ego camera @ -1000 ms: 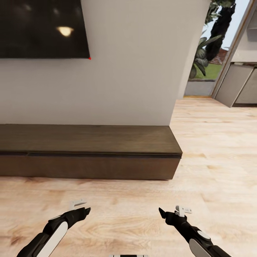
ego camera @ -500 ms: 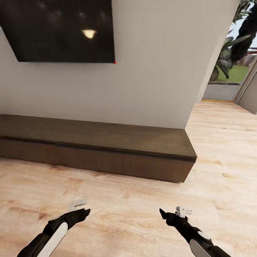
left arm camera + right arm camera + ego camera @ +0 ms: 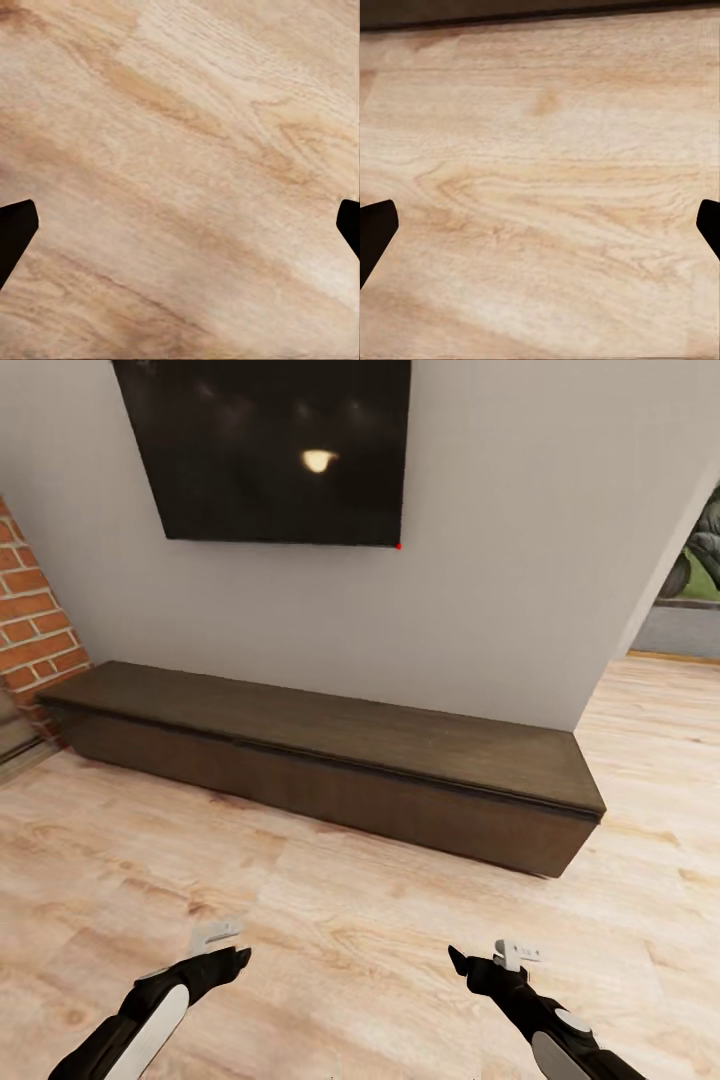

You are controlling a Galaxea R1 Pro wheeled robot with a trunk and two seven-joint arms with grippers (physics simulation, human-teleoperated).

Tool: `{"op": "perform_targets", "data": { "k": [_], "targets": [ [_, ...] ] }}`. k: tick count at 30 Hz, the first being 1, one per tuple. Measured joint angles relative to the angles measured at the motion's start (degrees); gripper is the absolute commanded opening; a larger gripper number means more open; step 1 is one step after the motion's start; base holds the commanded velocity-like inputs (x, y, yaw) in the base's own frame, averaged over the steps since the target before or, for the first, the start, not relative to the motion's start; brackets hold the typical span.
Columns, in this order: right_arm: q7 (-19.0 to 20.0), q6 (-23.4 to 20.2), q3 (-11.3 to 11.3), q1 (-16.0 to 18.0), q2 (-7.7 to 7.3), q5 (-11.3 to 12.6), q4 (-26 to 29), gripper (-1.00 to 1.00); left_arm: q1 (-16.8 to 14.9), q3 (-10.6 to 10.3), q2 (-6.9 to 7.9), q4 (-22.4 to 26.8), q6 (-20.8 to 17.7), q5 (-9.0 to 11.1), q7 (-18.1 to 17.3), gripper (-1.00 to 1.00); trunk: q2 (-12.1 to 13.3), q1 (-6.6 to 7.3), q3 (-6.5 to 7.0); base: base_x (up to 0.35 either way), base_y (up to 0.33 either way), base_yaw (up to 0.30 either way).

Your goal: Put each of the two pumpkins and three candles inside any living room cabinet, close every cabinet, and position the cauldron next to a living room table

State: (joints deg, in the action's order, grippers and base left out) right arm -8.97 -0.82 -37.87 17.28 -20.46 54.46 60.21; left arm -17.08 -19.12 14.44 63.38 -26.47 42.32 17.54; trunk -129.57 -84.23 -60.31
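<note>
Dark-brown wooden cabinet (image 3: 330, 760), long and low, sitting shut well ahead of left gripper (image 3: 232, 950) and right gripper (image 3: 478, 963), both gaping empty.

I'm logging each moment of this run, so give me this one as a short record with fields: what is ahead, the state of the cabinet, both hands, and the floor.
ahead: long low dark-brown cabinet against a pale wall, under a dark wall screen
cabinet state: fronts look closed; nothing on its top
left hand: well above the floor, open, holding nothing
right hand: well above the floor, open, holding nothing
floor: light wood planks
far left: brick wall
task items: no pumpkin, candle or cauldron here
</note>
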Motion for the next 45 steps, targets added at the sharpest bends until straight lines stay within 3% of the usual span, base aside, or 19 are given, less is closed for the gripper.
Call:
{"op": "perform_targets", "data": {
  "k": [13,16,20,24,26,35,39,45],
  "targets": [
    [-0.18,0.06,-0.02,0.0,-0.03,-0.56,0.11,1.0,0.0,0.08,-0.1,-0.43,-0.07,0.03,-0.13,1.0,5.21,2.88,2.34,-0.054,0.035,0.286],
    [-0.21,0.09,-0.03,0.0,-0.03,-0.62,0.12,1.0,0.0,0.19,-0.09,-0.47,-0.1,0.83,-0.17,1.0,6.42,3.54,2.87,0.0,0.0,0.286],
    [-0.25,0.13,-0.07,0.0,-0.03,-0.64,0.13,1.0,0.0,2.07,-0.1,-0.82,-0.21,1.71,-0.18,1.0,8.02,4.42,3.59,0.0,0.0,0.286],
    [-0.25,0.0,-0.07,0.0,0.13,-0.63,-0.01,1.0,-0.41,6.54,-0.31,-9.66,-0.3,2.02,-0.33,1.0,9.63,5.29,4.28,0.0,0.0,0.286],
    [-0.22,-0.04,-0.08,0.0,0.19,-0.63,-0.06,1.0,-0.5,7.79,-0.34,-11.16,-0.29,2.15,-0.34,1.0,10.43,5.73,4.6,0.0,0.0,0.286],
    [-0.16,-0.05,-0.09,0.0,0.28,-0.86,-0.41,1.0,-0.58,8.84,-0.27,-11.91,-0.29,2.25,-0.35,1.0,14.04,7.71,6.01,0.0,0.0,0.286],
    [-0.15,-0.05,-0.09,0.0,0.25,-0.93,-0.44,1.0,-0.57,12.23,-0.32,-11.92,-0.23,2.3,-0.4,1.0,15.64,8.59,6.63,0.0,0.0,0.286],
    [-0.11,0.0,-0.08,0.0,0.24,-0.96,-0.61,1.0,-0.55,13.31,-0.48,-11.87,-0.21,2.29,-0.44,1.0,18.05,9.91,7.57,0.0,0.0,0.286]
  ]
}}
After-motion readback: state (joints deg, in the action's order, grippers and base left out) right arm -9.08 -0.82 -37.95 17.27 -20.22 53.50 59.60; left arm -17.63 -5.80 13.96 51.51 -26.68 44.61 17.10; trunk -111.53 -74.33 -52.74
